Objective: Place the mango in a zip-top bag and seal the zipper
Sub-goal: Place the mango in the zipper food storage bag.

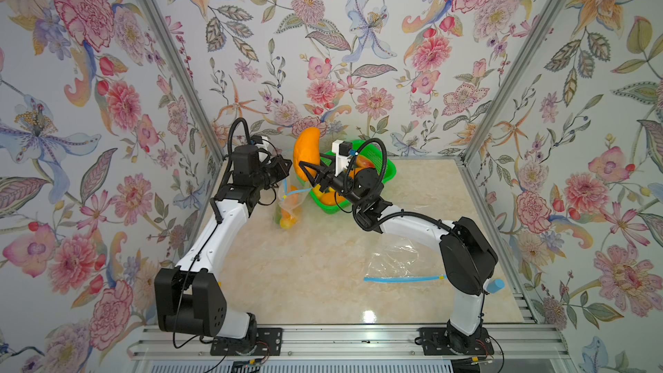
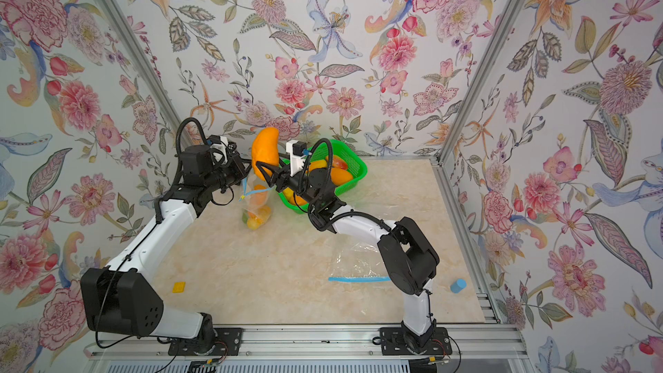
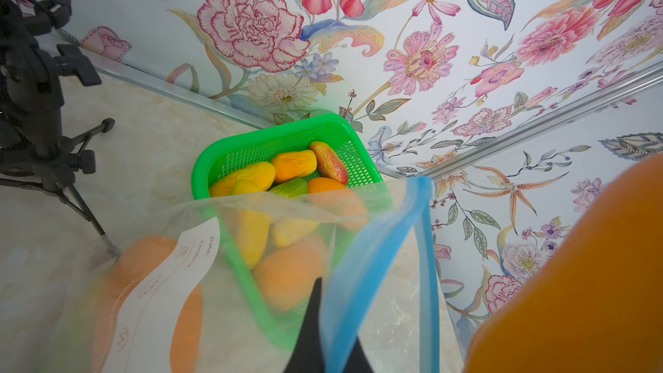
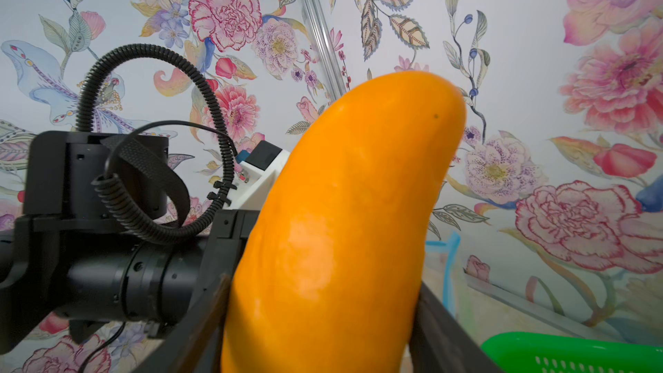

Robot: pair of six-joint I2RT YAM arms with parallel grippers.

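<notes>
- The mango (image 1: 306,147) is gripped near its lower end by the jaws of the right gripper (image 1: 304,169). It is held upright above the table (image 1: 287,281), just above centre in both top views.
- In the right wrist view the mango (image 4: 344,217) fills the middle of the frame, and dark fingers (image 4: 434,324) are pressed against its two sides.
- The left gripper (image 1: 285,174) is closed on the blue zipper strip of a bag (image 1: 288,206), just left of the mango. The pinch is seen at the bottom edge of the left wrist view (image 3: 333,346).
- The bag hangs below that gripper with its mouth partly open, and orange, yellow and green fruit is seen inside. Its lower end seems to rest on the table, though this is not clear.
- The mango is outside the bag, up and to the right of its mouth.
- A green basket (image 1: 330,209) of fruit is set to the right of the bag, partly behind the right arm.
- A flat bag (image 1: 393,260) lies at the lower right, partly covered by that arm.
- A blue cylinder (image 1: 497,285) is seen at the table's right edge, and a yellow tile (image 2: 178,287) at the lower left.
</notes>
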